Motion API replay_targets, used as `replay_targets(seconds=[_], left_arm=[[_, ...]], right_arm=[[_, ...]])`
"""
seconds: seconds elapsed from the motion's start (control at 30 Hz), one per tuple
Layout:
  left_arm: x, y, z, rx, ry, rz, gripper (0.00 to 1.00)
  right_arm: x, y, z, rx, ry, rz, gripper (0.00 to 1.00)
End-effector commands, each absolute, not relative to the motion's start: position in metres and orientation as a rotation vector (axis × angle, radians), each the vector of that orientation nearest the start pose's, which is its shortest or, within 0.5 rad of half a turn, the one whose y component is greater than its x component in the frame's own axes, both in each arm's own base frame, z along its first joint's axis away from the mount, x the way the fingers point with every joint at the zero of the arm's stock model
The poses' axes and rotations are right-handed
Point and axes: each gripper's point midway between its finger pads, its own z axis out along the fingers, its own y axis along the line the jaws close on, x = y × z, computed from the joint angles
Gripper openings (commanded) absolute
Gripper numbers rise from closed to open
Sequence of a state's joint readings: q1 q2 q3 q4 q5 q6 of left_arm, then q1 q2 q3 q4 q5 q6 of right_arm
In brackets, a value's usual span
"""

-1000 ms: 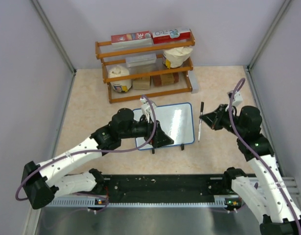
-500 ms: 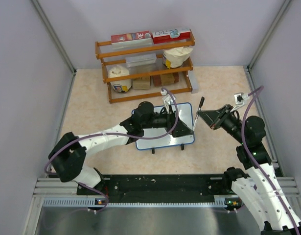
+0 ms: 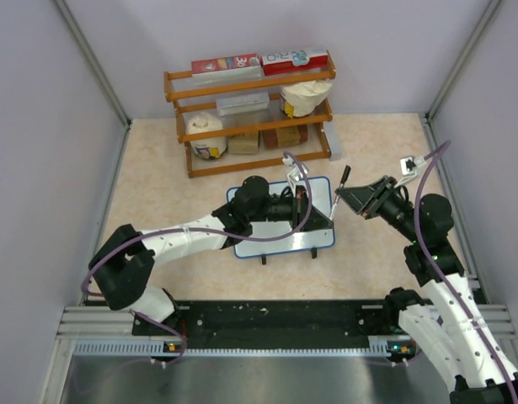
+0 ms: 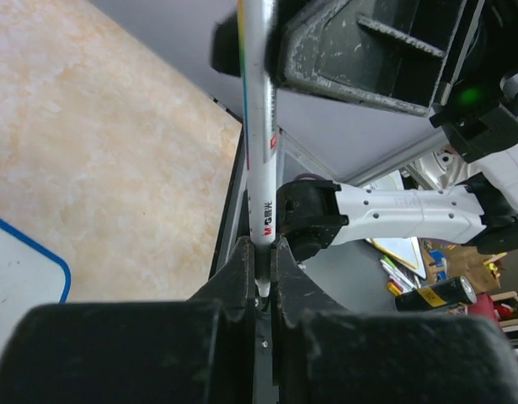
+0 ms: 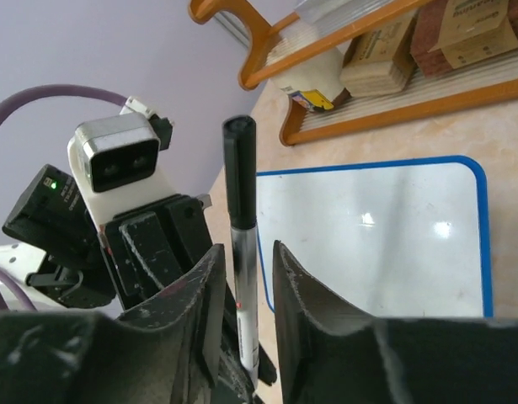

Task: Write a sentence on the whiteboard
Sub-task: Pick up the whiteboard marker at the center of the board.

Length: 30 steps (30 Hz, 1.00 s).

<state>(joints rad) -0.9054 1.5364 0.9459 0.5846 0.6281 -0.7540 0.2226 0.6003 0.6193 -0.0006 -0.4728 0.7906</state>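
The whiteboard [image 3: 280, 242], white with a blue frame, lies at the table's middle, and my left arm reaches across it. Its visible surface [image 5: 385, 236] is plain white; a sentence is not in view. A marker [image 3: 340, 192] with a black cap stands tilted above the board's right edge. My left gripper [image 3: 331, 217] is shut on the marker's lower end [image 4: 260, 151], with both fingers [image 4: 242, 269] pressed against the barrel. My right gripper [image 3: 349, 199] straddles the same marker [image 5: 242, 202] higher up. Its jaws [image 5: 246, 252] stand slightly open, with a gap on one side of the barrel.
A wooden rack [image 3: 250, 109] with boxes, cups and packets stands at the back, just behind the board. Purple walls close in the table on the left, right and rear. A black rail [image 3: 275, 316] runs along the near edge between the arm bases.
My left arm has swung right across the board and shut on the marker's lower end. My right gripper has barely moved, and its jaws have loosened.
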Motion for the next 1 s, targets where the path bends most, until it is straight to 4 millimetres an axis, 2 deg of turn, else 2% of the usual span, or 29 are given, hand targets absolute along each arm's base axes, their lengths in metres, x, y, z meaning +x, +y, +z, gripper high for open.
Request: replay_targets(seconds=[0.0, 0.03, 0.07, 0.1, 0.13, 0.17, 0.23, 0.27, 0.33, 0.37, 0.4, 0.5, 0.7, 0.77, 0.8, 0.87, 0.9, 0.97], left_arm=[[0.171, -0.412, 0.290, 0.769, 1.653, -1.609, 0.00], [0.174, -0.409, 0.292, 0.763, 1.664, -1.567, 0.00], [0.177, -0.405, 0.293, 0.787, 1.654, -1.512, 0.00], [0.174, -0.396, 0.289, 0.797, 1.705, -1.471, 0.00], [0.176, -0.393, 0.294, 0.799, 1.704, -1.434, 0.00], [0.174, -0.386, 0.301, 0.826, 1.674, -1.393, 0.00], [0.174, -0.375, 0.296, 0.842, 1.726, -1.327, 0.00], [0.172, -0.369, 0.301, 0.867, 1.704, -1.297, 0.00], [0.169, -0.360, 0.294, 0.885, 1.747, -1.254, 0.00], [0.165, -0.355, 0.299, 0.908, 1.721, -1.244, 0.00], [0.161, -0.351, 0.295, 0.929, 1.740, -1.236, 0.00], [0.152, -0.345, 0.301, 0.987, 1.704, -1.234, 0.00], [0.130, -0.341, 0.311, 1.115, 1.619, -1.302, 0.00], [0.126, -0.341, 0.316, 1.132, 1.594, -1.318, 0.00], [0.124, -0.341, 0.317, 1.144, 1.585, -1.332, 0.00], [0.121, -0.341, 0.320, 1.151, 1.567, -1.348, 0.00], [0.118, -0.341, 0.321, 1.160, 1.559, -1.360, 0.00], [0.118, -0.340, 0.322, 1.157, 1.556, -1.360, 0.00]], right_arm=[[0.229, 0.174, 0.326, -0.047, 1.635, 1.188, 0.44], [0.225, 0.177, 0.328, -0.087, 1.640, 1.198, 0.58], [0.223, 0.178, 0.335, -0.124, 1.627, 1.195, 0.83], [0.219, 0.180, 0.332, -0.169, 1.650, 1.186, 0.90], [0.219, 0.181, 0.332, -0.190, 1.659, 1.184, 0.97], [0.216, 0.182, 0.340, -0.220, 1.645, 1.185, 0.99], [0.209, 0.187, 0.342, -0.302, 1.645, 1.202, 0.99], [0.207, 0.188, 0.347, -0.331, 1.631, 1.204, 0.99], [0.197, 0.195, 0.355, -0.411, 1.596, 1.249, 0.99], [0.194, 0.198, 0.355, -0.437, 1.598, 1.285, 0.99], [0.182, 0.203, 0.365, -0.535, 1.535, 1.327, 0.99], [0.164, 0.211, 0.367, -0.672, 1.502, 1.424, 0.96], [0.144, 0.223, 0.369, -0.776, 1.469, 1.488, 0.94], [0.141, 0.230, 0.368, -0.798, 1.463, 1.499, 0.91], [0.134, 0.238, 0.366, -0.833, 1.465, 1.526, 0.87], [0.132, 0.245, 0.364, -0.851, 1.475, 1.531, 0.84], [0.129, 0.250, 0.363, -0.872, 1.477, 1.551, 0.77], [0.126, 0.254, 0.363, -0.886, 1.472, 1.562, 0.73]])
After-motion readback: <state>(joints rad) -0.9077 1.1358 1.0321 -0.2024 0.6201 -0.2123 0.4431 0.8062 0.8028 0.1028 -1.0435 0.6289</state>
